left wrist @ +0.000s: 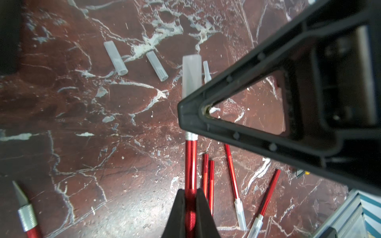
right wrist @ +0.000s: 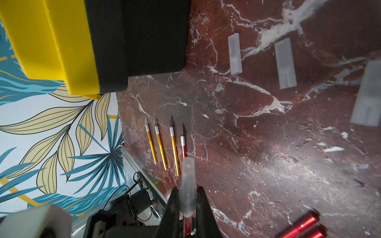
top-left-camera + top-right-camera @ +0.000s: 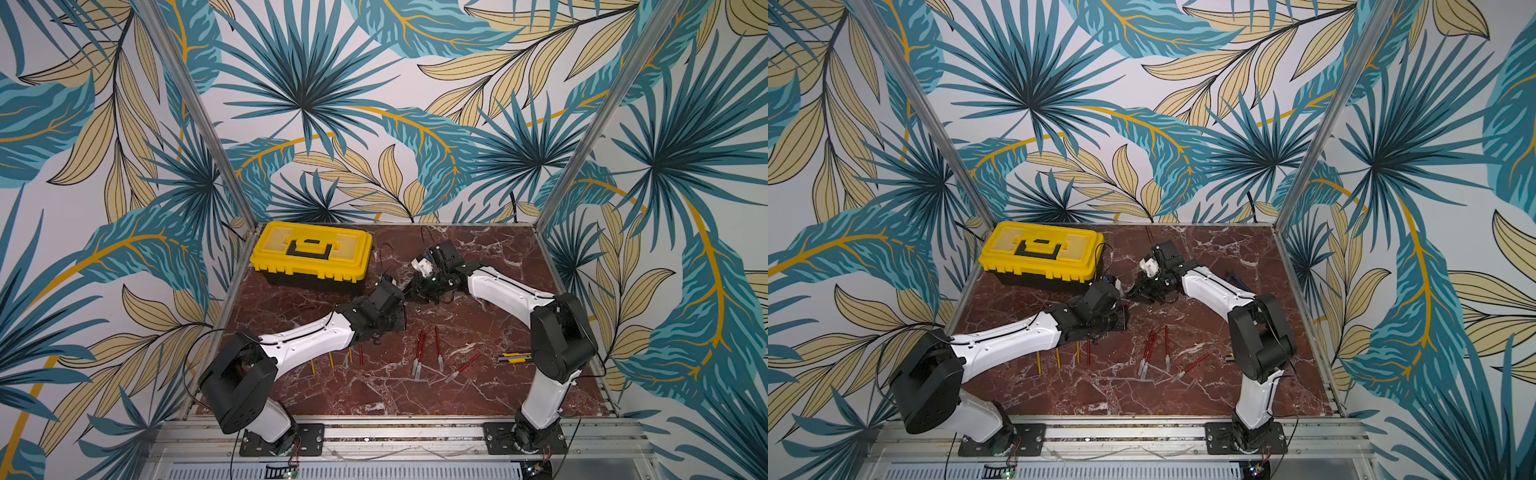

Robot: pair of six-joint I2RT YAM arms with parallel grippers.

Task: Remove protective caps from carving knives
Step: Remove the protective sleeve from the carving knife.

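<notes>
Ideally, a straight pull along the handle was called for, without twisting, as judged from the grip. Over the glossy, marble-patterned counter (image 1: 82, 123), at lower centre of the left wrist view, the slim red metallic knife (image 1: 190, 162) was clamped by the left fingers (image 1: 182, 204). Its frosted, flattened plastic cap (image 2: 188, 173) was pinched by the right fingers (image 2: 174, 204).

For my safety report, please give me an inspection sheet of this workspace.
Surface: dark red marble-look table.
Job's things: four bare knives in a row; capped red knives lying flat; loose caps; one held knife, cap on.
Clutter: closed yellow toolbox; utility knife.
End effectors: left end effector shut on held knife; right end effector shut on its cap.
Cables: black cable loops beside left arm.
Surroundings: leaf-pattern walls, metal frame posts.
</notes>
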